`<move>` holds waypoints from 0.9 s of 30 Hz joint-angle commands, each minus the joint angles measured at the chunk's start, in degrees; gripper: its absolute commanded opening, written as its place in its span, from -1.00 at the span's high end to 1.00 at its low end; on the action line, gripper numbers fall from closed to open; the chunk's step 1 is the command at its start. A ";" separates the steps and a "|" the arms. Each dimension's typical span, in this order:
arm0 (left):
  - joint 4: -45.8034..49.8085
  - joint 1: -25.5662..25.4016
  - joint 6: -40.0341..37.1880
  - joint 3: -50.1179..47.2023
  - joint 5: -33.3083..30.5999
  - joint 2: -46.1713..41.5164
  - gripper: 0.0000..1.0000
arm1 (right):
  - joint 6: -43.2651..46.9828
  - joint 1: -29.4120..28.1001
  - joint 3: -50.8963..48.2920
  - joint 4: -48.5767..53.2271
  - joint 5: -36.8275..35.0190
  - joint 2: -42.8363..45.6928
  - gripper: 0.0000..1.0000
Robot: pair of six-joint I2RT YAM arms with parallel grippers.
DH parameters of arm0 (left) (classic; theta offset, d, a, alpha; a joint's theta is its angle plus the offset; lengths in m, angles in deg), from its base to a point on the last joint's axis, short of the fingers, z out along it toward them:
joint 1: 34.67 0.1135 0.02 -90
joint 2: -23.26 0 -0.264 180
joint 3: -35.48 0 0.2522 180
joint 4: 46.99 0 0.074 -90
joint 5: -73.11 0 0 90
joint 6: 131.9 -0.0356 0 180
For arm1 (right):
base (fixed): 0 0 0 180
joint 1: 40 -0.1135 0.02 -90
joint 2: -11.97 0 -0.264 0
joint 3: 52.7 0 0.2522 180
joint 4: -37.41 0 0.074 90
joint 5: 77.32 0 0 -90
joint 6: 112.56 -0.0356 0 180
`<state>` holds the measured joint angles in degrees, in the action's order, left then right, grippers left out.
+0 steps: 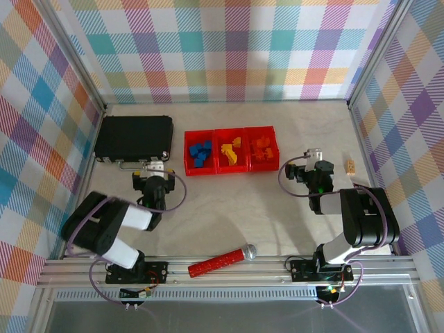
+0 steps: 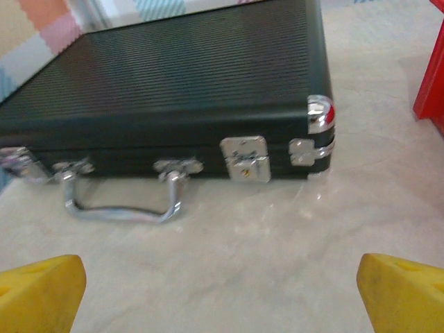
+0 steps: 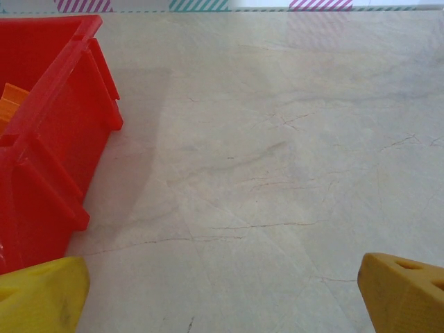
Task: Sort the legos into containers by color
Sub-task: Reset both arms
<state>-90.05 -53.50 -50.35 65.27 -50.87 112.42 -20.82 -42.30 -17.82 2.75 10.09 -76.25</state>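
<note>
Top external view is showing a pale tabletop (image 1: 229, 215) walled by checked panels. Three red containers (image 1: 230, 169) are sitting joined in a row in the far half. The legos (image 1: 201, 152) are lying inside them, sorted by colour: blue in the left bin, yellow in the middle one, orange in the right one. A flat black case (image 1: 134, 137) is lying to the left of the bins, apart from them. A small tan block (image 1: 351, 166) is resting near the right wall. A long red stick (image 1: 216, 263) with a silver tip is lying at the near edge, between the two arm bases. The left end effector (image 1: 154, 165) is hovering just on the near side of the case. The right end effector (image 1: 310, 154) is hovering beside the right bin.

Left wrist view is showing yellow fingers (image 2: 41, 295) standing wide apart, gripping nothing, and facing the case's metal handle (image 2: 121, 205). Right wrist view is showing yellow fingers (image 3: 402, 291) likewise spread and empty over bare tabletop. The bin wall is rising at the left, with what is probably an orange brick (image 3: 10, 100) peeking over its rim.
</note>
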 commanded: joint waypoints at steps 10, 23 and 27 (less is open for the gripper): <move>6.09 14.21 6.94 7.17 25.03 1.54 -0.99 | -1.46 -0.22 1.42 -0.85 -0.80 0.42 -0.98; 7.16 13.95 7.07 7.35 24.40 1.27 -0.99 | -1.71 0.20 1.90 -0.01 -0.05 0.34 -0.98; 7.15 13.99 7.04 7.35 24.43 1.25 -0.99 | -1.74 0.29 2.07 0.19 0.22 0.33 -0.98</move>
<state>-82.79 -39.78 -44.06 72.33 -27.20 113.84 -21.76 -42.24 -17.05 3.23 9.54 -76.25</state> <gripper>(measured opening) 0.995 0.990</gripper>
